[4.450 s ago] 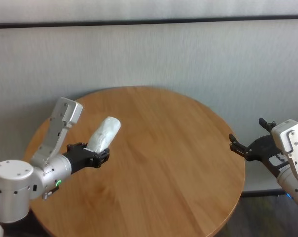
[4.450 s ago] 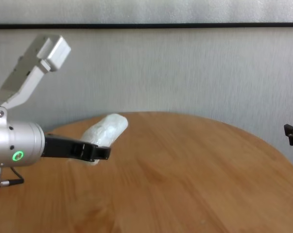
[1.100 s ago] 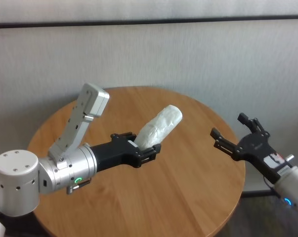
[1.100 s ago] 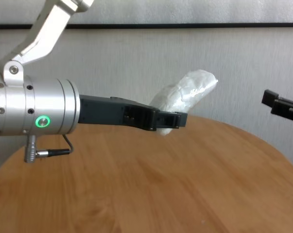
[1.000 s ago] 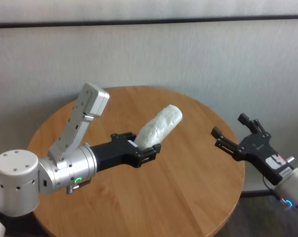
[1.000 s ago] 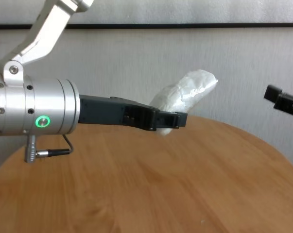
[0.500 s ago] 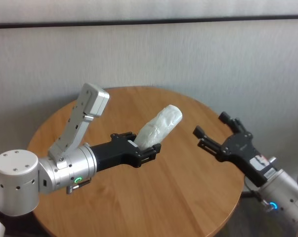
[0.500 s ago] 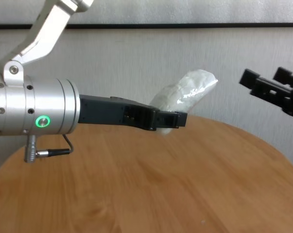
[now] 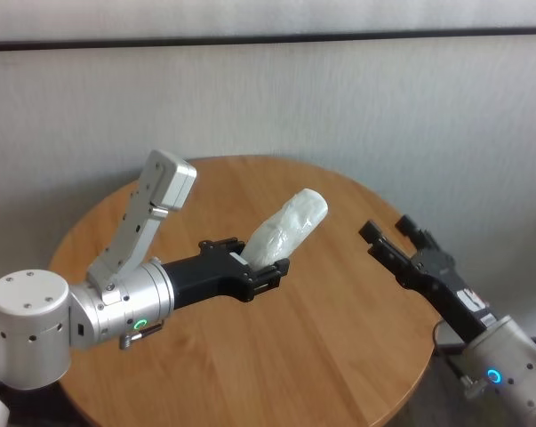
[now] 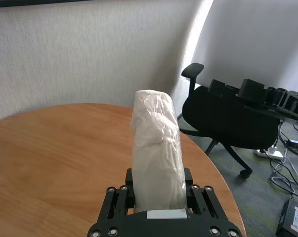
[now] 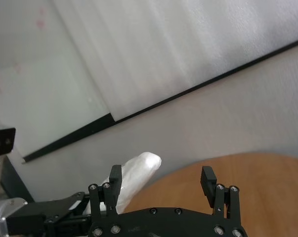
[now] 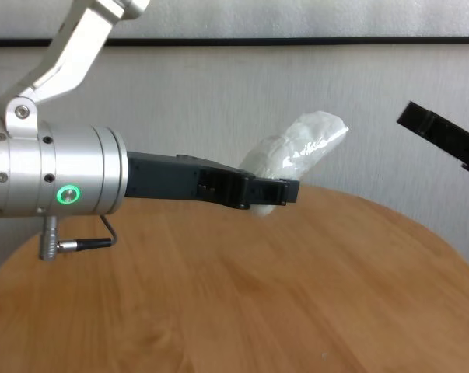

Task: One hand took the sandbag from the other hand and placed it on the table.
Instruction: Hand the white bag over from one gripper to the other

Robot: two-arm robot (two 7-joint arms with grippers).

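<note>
Head view: the left gripper (image 9: 260,270) is pinching the sandbag's (image 9: 288,228) lower end, holding it angled above the round table (image 9: 339,356); the right gripper (image 9: 394,241) is waiting nearby.

Right wrist view: its fingers (image 11: 114,178) are spreading wide.

Chest view: the pouch looks soft and crinkly, probably slippery; its free upper half seems the place to grasp.

left gripper (image 9: 266,271): raised mid-table, fingers clamped | right gripper (image 9: 392,242): raised at right, fingers spread apart
</note>
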